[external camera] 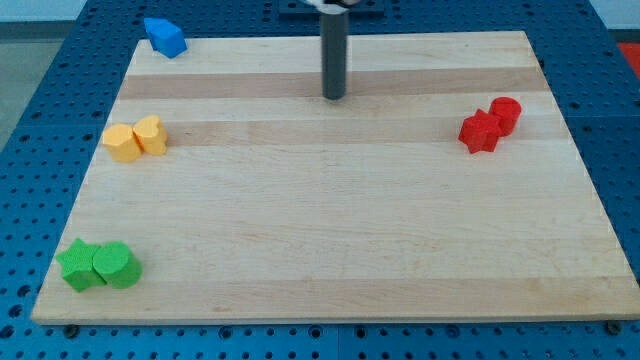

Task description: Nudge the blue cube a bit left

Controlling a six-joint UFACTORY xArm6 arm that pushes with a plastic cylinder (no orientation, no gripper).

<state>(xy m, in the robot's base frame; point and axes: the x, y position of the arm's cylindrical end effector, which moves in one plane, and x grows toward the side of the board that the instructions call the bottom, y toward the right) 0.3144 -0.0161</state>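
The blue cube (pixel 164 36) sits at the wooden board's top left corner, partly over the board's edge. My tip (pixel 333 97) is at the end of the dark rod near the view's top centre. It stands well to the right of the blue cube and a little lower in the view, touching no block.
Two yellow blocks (pixel 136 138) lie together at the left edge of the wooden board (pixel 330 220). Two green blocks (pixel 99 265) lie together at the bottom left. Two red blocks (pixel 490 124) lie together at the right. Blue pegboard surrounds the board.
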